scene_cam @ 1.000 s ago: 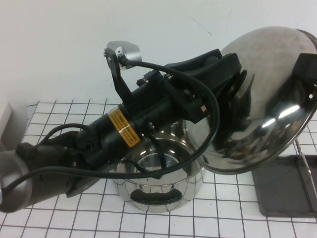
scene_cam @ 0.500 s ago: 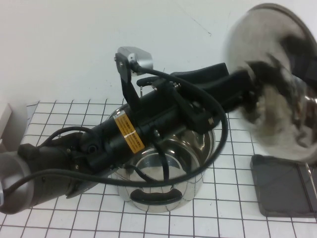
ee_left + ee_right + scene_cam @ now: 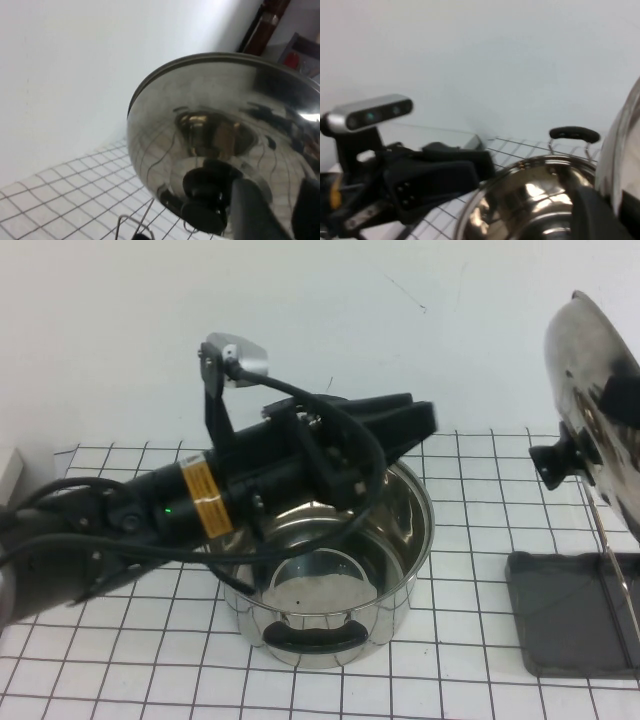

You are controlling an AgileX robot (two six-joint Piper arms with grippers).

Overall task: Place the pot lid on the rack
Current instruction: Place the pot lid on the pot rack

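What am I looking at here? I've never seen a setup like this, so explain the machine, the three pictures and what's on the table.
This is a robot with two arms, each ending in a gripper. One picture looks down from a raised camera; the other two come from cameras on each wrist. On the checked table stand a steel pot and, to its right, a dark rack with thin wire bars. The pot lid stands on edge above the rack, knob facing the pot. The left gripper hovers over the pot, fingers apart, holding nothing. The right gripper is at the far right against the lid; whether it holds the lid is unclear.
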